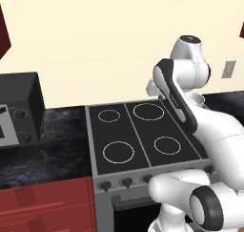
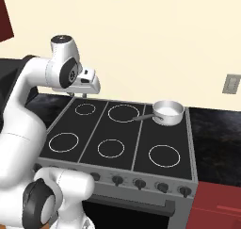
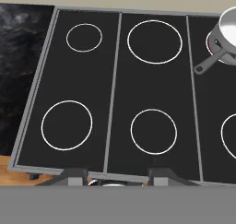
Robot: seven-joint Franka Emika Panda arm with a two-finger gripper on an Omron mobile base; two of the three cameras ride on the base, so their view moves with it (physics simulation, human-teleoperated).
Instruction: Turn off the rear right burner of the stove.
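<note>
The stove point(image 2: 141, 143) stands in the middle of the right base view, a grey steel range with a black glass top point(image 3: 115, 94) in three panels. A row of dark knobs point(image 2: 139, 183) runs along its front edge, at 6 o'clock from the top. A small steel saucepan point(image 2: 168, 112) sits on the rear right ring, at about 1 o'clock on the top, its handle pointing to 9 o'clock. The gripper point(image 2: 89, 87) hangs high above the front part of the stove, near the middle, touching nothing. Its fingers are spread apart. In the left base view a black countertop oven point(image 1: 19, 109) stands at 9 o'clock from the stove.
</note>
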